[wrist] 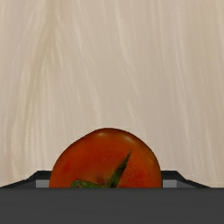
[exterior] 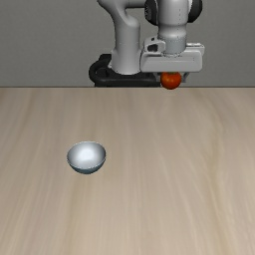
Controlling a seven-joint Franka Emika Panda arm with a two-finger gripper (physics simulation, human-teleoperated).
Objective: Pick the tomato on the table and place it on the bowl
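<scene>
A red tomato [exterior: 172, 82] hangs under my gripper [exterior: 172, 80] at the far side of the table, lifted above the wood. My fingers hold it from both sides. In the wrist view the tomato [wrist: 107, 160] with its green stem sits right between my fingertips [wrist: 107, 184], over bare wood. The small silvery-blue bowl [exterior: 87, 157] stands on the table toward the exterior view's left, well forward of the gripper and apart from it.
The light wooden table [exterior: 189, 169] stretches wide around the bowl. The robot's dark base [exterior: 118, 72] stands at the table's far edge, just to the exterior view's left of the gripper.
</scene>
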